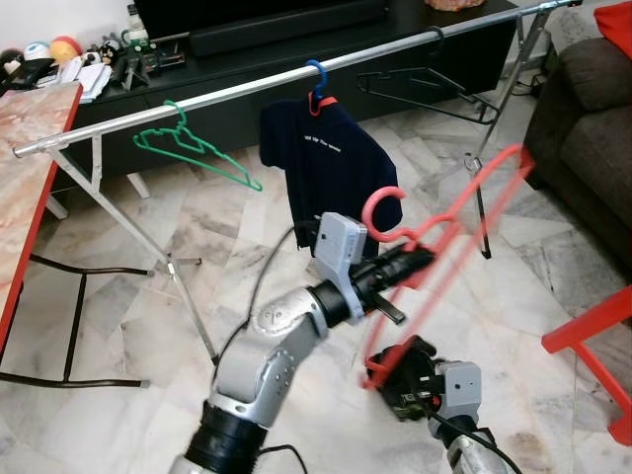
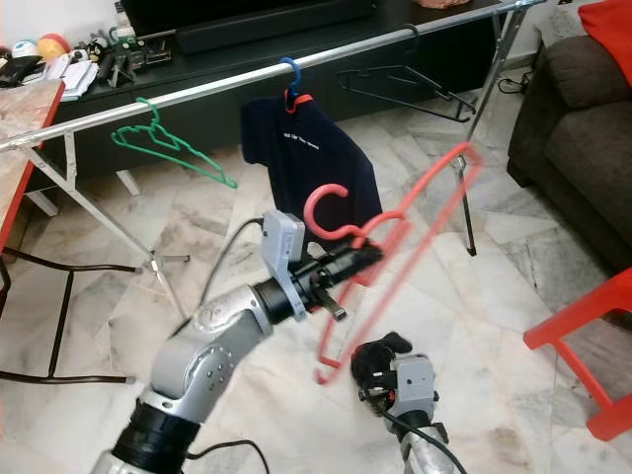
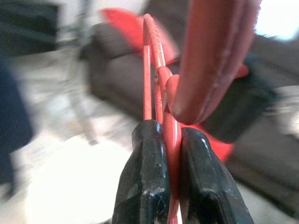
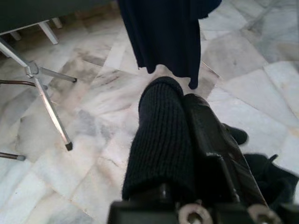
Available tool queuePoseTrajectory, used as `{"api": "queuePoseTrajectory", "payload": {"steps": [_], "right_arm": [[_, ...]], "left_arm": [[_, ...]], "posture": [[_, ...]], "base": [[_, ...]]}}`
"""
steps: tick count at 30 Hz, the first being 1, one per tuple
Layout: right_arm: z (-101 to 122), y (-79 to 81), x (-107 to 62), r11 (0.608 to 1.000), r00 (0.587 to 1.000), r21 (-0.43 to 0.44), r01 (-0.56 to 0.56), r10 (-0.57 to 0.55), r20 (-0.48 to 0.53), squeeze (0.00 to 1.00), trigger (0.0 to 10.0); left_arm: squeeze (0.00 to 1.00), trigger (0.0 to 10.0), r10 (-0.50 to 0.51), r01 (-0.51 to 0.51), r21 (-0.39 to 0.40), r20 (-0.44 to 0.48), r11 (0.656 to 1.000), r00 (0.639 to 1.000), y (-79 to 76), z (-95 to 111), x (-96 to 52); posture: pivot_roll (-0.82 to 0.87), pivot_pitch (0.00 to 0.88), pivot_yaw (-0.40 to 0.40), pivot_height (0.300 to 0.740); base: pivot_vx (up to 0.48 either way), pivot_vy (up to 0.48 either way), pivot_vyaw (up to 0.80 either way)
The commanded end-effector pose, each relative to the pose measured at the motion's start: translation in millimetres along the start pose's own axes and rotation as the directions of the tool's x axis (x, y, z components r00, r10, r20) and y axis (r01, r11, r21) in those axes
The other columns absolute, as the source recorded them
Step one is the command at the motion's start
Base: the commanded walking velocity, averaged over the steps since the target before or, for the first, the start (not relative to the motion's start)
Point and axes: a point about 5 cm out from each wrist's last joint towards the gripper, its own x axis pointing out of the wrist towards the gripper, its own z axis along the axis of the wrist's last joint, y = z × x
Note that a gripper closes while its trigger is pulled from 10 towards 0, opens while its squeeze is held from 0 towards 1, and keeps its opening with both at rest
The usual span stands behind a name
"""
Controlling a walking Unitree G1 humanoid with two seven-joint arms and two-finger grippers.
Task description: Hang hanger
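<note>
My left gripper is shut on a red plastic hanger just below its hook, and holds it tilted in the air in front of me. The left wrist view shows the two black fingers pinching the red hanger. The silver clothes rail runs across the room beyond it, higher and farther away. The hanger's lower corner hangs close by my right gripper. That gripper is low, its fingers closed on a black glove with a knit cuff.
On the rail hang a green hanger, a navy T-shirt on a blue hanger, and a black hanger. A red-edged table stands left. A dark sofa and a red frame stand right. A black TV cabinet stands behind.
</note>
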Motion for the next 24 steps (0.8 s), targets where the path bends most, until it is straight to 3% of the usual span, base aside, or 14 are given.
{"api": "queuePoseTrajectory", "payload": {"steps": [1,4,5,10,12,14,15,16,18,19,21,22,23,24], "right_arm": [[-1,-3.1,-2.5,0.998,0.998,0.021,0.063,-0.063,0.01,0.0,0.0],[9,-15.7,-1.3,0.979,0.983,0.125,0.161,-0.17,0.07,0.0,0.0],[9,-15.7,-1.3,0.979,0.983,0.125,0.161,-0.17,0.07,0.0,0.0],[21,-30.7,-3.7,0.938,0.943,0.216,0.272,-0.304,0.133,0.0,0.0],[24,-35.4,-4.9,0.924,0.93,0.238,0.298,-0.338,0.146,0.0,0.0],[37,-48.3,-8.0,0.876,0.88,0.313,0.367,-0.436,0.188,0.0,0.0],[37,-48.3,-8.0,0.876,0.88,0.313,0.367,-0.436,0.188,0.0,0.0],[50,-50.6,-7.6,0.872,0.861,0.321,0.37,-0.452,0.235,0.0,0.0],[65,-50.0,-6.5,0.884,0.851,0.306,0.353,-0.439,0.289,0.0,0.0],[65,-50.0,-6.5,0.884,0.851,0.306,0.353,-0.439,0.289,0.0,0.0],[75,-52.1,-6.1,0.881,0.838,0.316,0.353,-0.448,0.312,0.0,0.0],[79,-52.5,-5.8,0.88,0.835,0.32,0.352,-0.45,0.318,0.0,3.1],[79,-52.5,-5.8,0.88,0.835,0.32,0.352,-0.45,0.318,0.0,3.1],[84,-51.8,-6.0,0.883,0.834,0.316,0.349,-0.446,0.326,0.0,9.1]], "left_arm": [[0.0,10.0,0.164,-0.162,0.075,-0.021,0.984,0.986,29.8,-1,-16.7],[0.0,10.0,0.322,-0.301,0.192,-0.09,0.934,0.942,60.4,-13,-46.7],[0.0,10.0,0.322,-0.301,0.192,-0.09,0.934,0.942,60.4,-13,-46.7],[0.0,10.0,0.538,-0.481,0.292,-0.161,0.827,0.827,91.4,-39,-91.2],[0.0,10.0,0.575,-0.509,0.311,-0.175,0.803,0.799,96.2,-45,-102.2],[0.0,10.0,0.634,-0.546,0.343,-0.246,0.765,0.733,103.4,-71,-135.5],[0.0,10.0,0.634,-0.546,0.343,-0.246,0.765,0.733,103.4,-71,-135.5],[0.0,10.0,0.646,-0.542,0.363,-0.308,0.758,0.698,102.7,-92,-156.6],[0.0,10.0,0.675,-0.571,0.36,-0.364,0.738,0.642,102.2,-111,-178.0],[0.0,10.0,0.675,-0.571,0.36,-0.364,0.738,0.642,102.2,-111,-178.0],[0.0,10.0,0.71,-0.595,0.388,-0.419,0.703,0.566,103.3,-128,-197.3],[0.0,10.0,0.718,-0.607,0.389,-0.449,0.693,0.532,102.6,-138,-207.0],[0.0,10.0,0.718,-0.607,0.389,-0.449,0.693,0.532,102.6,-138,-207.0],[0.0,10.0,0.722,-0.621,0.386,-0.485,0.683,0.493,100.8,-148,-218.3]], "posture": [[-0.06,0.211,0.115,0.74],[-0.06,0.212,0.111,0.74],[-0.06,0.212,0.111,0.74],[-0.06,0.209,0.104,0.74],[-0.06,0.209,0.098,0.74],[-0.06,0.205,0.086,0.74],[-0.06,0.205,0.086,0.74],[-0.06,0.205,0.077,0.74],[-0.06,0.205,0.07,0.74],[-0.06,0.205,0.07,0.74],[-0.06,0.203,0.07,0.74],[-0.05,0.201,0.069,0.74],[-0.05,0.201,0.069,0.74],[-0.05,0.198,0.067,0.74]], "base": [[0.0,0.0,0.0],[0.0,0.0,0.0],[0.0,0.0,0.0],[0.0,0.0,0.0],[0.0,0.0,0.0],[0.0,0.0,0.0],[0.0,0.0,0.0],[0.0,0.0,0.0],[0.0,0.0,0.0],[0.0,0.0,0.0],[0.0,0.0,0.0],[0.0,0.0,0.0],[0.0,0.0,0.0],[0.0,0.0,0.0]]}}
